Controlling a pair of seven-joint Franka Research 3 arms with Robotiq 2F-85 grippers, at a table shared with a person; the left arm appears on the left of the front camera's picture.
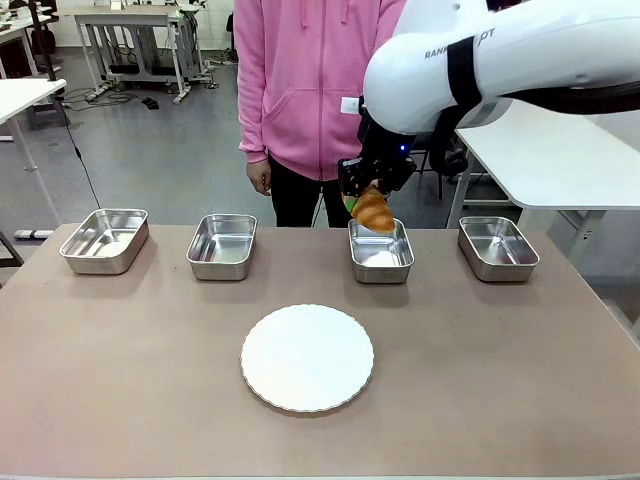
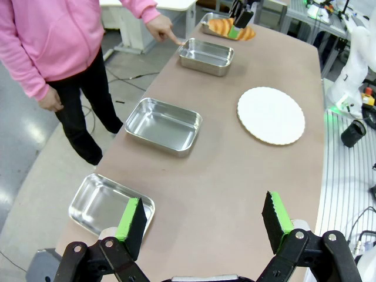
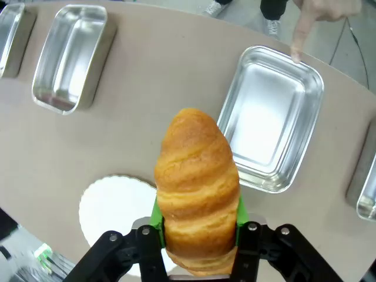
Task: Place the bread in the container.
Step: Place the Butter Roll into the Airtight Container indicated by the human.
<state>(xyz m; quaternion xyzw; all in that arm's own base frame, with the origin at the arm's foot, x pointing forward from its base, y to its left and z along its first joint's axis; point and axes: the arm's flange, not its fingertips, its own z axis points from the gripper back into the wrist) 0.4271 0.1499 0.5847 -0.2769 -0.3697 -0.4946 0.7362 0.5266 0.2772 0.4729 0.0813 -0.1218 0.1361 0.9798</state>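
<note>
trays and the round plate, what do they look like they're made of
Trays: shiny metal, probably stainless steel; mirror-like walls reflect light, and the rims are rolled. Round plate: matte white with a scalloped edge, no glare; could be paper, plastic or ceramic, can't tell which.

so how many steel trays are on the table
4, in a row along the far edge in the front view: far left, left of centre, right of centre beneath the held bread, far right. None looks hidden.
</note>
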